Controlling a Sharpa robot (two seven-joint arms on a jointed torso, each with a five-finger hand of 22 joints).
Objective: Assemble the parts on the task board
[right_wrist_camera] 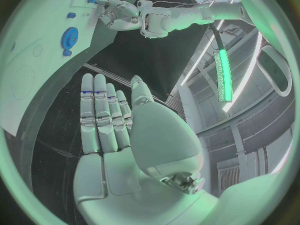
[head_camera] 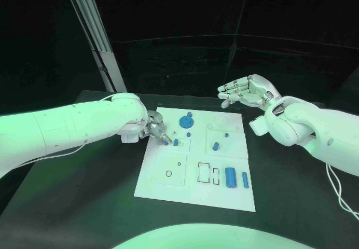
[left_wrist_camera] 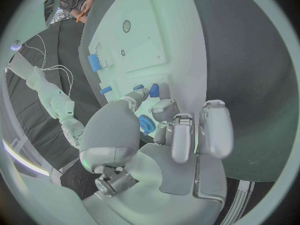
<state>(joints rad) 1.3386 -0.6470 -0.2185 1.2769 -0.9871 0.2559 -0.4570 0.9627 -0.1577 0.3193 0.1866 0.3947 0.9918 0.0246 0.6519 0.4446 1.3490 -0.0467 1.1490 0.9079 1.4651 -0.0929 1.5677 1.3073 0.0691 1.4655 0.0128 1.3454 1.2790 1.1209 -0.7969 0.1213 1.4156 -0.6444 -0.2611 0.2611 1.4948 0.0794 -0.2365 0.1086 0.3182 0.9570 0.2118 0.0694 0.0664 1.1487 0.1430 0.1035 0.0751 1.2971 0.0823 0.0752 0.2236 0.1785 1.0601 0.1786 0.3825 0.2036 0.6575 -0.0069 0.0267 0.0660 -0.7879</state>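
My left hand (head_camera: 153, 128) rests at the far-left corner of the task board (head_camera: 196, 192), fingertips (left_wrist_camera: 139, 93) touching a small blue peg (head_camera: 176, 142) that stands in the board; whether they pinch it I cannot tell. Just beyond these fingers lies a blue gear (head_camera: 186, 122). Closer to me, 2 blue cylinders (head_camera: 237, 177) lie side by side. My right hand (head_camera: 245, 92) hovers past the far-right corner, fingers straight and together, holding nothing.

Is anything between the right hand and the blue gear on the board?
Nothing visible. The right hand hovers open past the task board's far edge; bare board and table lie between it and the blue gear. The left hand works farther left.
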